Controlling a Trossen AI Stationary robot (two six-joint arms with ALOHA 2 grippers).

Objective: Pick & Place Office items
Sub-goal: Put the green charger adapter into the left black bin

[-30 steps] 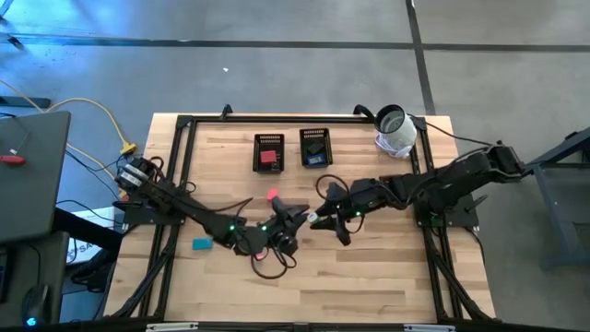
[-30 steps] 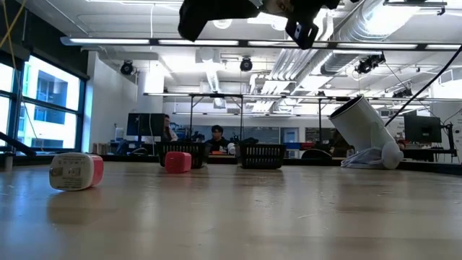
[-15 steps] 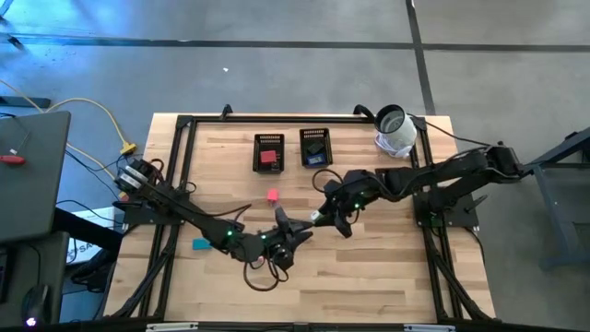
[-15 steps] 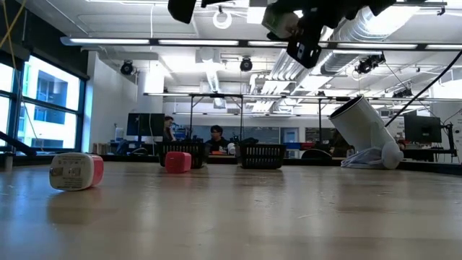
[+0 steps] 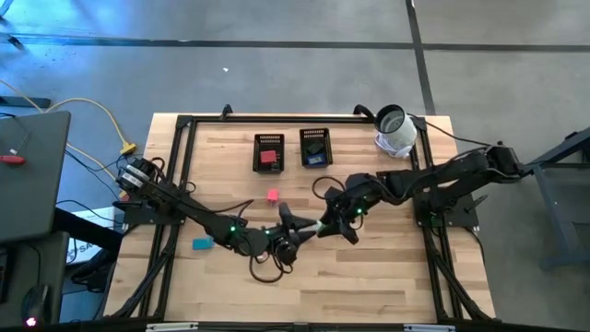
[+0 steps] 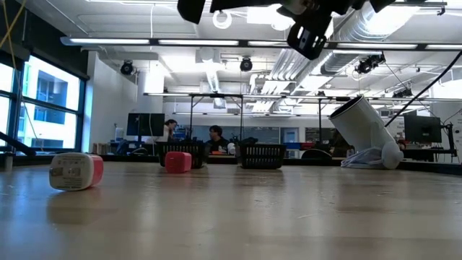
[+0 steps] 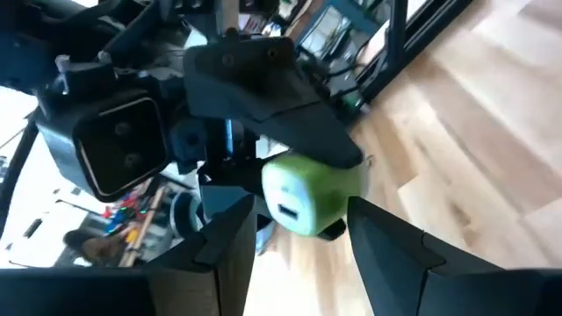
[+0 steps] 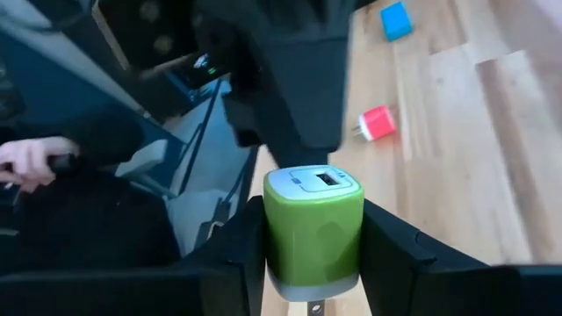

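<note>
At mid table my two grippers meet, well above the wood. My right gripper point(image 5: 323, 226) point(image 8: 313, 230) is shut on a green charger block point(image 8: 313, 224) point(image 7: 307, 195). My left gripper point(image 5: 291, 231) point(image 7: 300, 219) is open and faces the block's port end, one finger on either side. I cannot tell whether they touch it. A pink block point(image 5: 273, 195) point(image 8: 378, 123) and a teal block point(image 5: 202, 243) point(image 8: 396, 19) lie on the table. A pink-and-white block point(image 6: 76, 171) lies on its side at the left of the low view. My right gripper pinches the green block by two opposite side faces point(image 8: 274, 237) between its two fingers. The fingers come from the table's right, slanting slightly down, and lie along the block. The block is lifted clear. Its port end point(image 8: 316, 180) points away from the wrist toward my left gripper.
Two black mesh trays point(image 5: 268, 152) point(image 5: 315, 148) stand at the far middle, one with a red piece inside, the other with a blue one. A white cylinder point(image 5: 395, 129) point(image 6: 364, 133) leans at the far right. People sit in the room beyond the table.
My left gripper has shifted a little toward the near edge and rolled its wrist, turning to face the right gripper. My right gripper has rolled too, keeping the green block between its fingers. Both stay over mid table.
</note>
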